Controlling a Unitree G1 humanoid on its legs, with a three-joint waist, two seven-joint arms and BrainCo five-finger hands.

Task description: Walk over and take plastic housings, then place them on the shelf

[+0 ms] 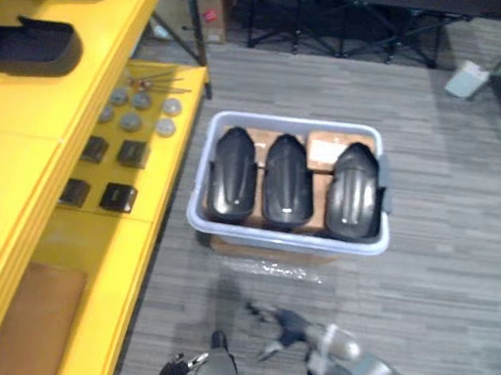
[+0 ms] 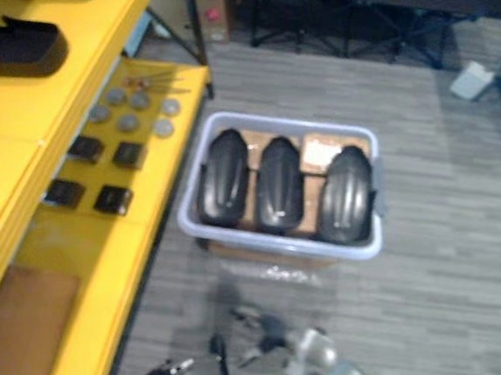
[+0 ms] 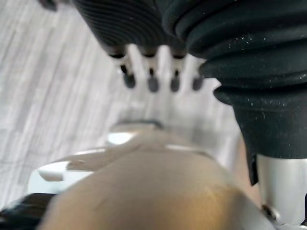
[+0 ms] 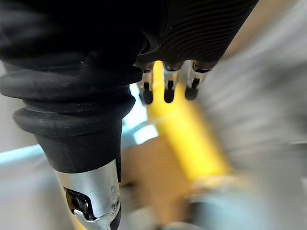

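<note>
We judge this the approach step: three plastic housings point(image 1: 285, 183) span the bin point(image 1: 290, 122) wall to wall, beside the shelf point(image 1: 21, 172) edge. Left hand point(image 3: 152, 82) and right hand point(image 4: 168, 91) hang slack-fingered and empty. Next we must step closer and reach down.

3 housings point(image 1: 285, 182) side by side in bin point(image 1: 290, 119) on floor point(image 1: 448, 240), right of shelf point(image 1: 21, 172).

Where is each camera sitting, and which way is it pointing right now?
Left eye view: on the head, looking down at the crate of black plastic housings beside the yellow shelf.
Right eye view: same head, same scene, slightly offset.
Left wrist view: along the left hand, fingers relaxed, floor beyond.
Right wrist view: along the right hand, yellow shelf beyond.
</note>
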